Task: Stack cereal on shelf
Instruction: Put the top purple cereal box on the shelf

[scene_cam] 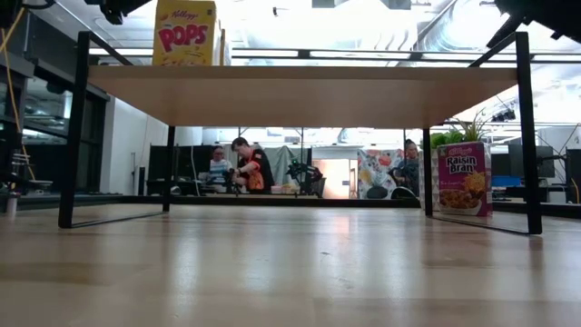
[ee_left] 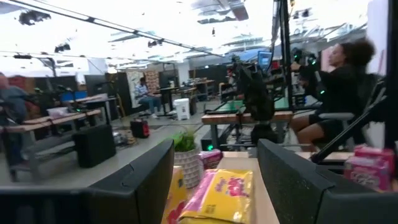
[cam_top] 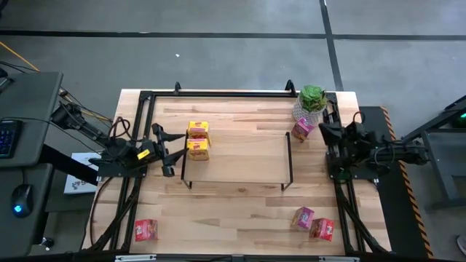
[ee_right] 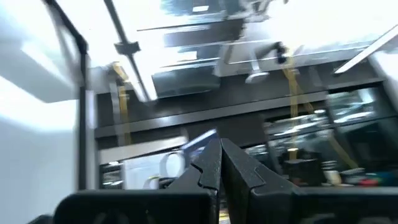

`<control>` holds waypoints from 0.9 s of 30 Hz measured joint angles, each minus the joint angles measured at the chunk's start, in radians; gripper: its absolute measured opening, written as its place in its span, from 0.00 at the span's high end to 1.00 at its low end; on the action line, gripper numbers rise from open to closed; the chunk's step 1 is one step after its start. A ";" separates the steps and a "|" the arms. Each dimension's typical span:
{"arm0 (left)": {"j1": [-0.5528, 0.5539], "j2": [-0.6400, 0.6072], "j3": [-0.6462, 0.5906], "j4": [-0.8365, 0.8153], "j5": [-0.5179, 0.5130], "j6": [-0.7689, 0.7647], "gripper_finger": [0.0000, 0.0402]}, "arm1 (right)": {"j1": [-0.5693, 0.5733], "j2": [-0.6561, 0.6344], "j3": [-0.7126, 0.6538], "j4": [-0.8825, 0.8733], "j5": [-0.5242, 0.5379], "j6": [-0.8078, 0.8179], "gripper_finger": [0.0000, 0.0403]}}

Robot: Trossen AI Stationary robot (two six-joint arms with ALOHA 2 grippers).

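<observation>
Hovering with fingers spread just beside two yellow cereal boxes [cam_top: 198, 140] on the shelf [cam_top: 240, 156], left gripper [cam_top: 163, 149] holds nothing, apparently just released; right gripper [cam_top: 325, 151] moves clenched at the bench [cam_top: 233, 211] edge.

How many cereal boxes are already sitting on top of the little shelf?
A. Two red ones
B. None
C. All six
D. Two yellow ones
D. From above, two yellow cereal boxes sit side by side at the left end of the shelf, while the pink boxes and red boxes lie on the table around it.
</observation>
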 joint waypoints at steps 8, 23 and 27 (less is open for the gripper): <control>0.000 0.000 0.000 0.012 -0.014 0.054 0.45 | 0.000 0.000 0.189 -0.471 0.266 -0.067 0.77; 0.000 0.000 0.000 0.014 -0.014 0.048 0.45 | -0.001 0.227 0.526 -1.787 0.571 0.779 0.31; 0.000 0.000 0.000 0.014 -0.014 0.048 0.45 | -0.003 0.307 0.505 -1.769 0.500 0.862 0.31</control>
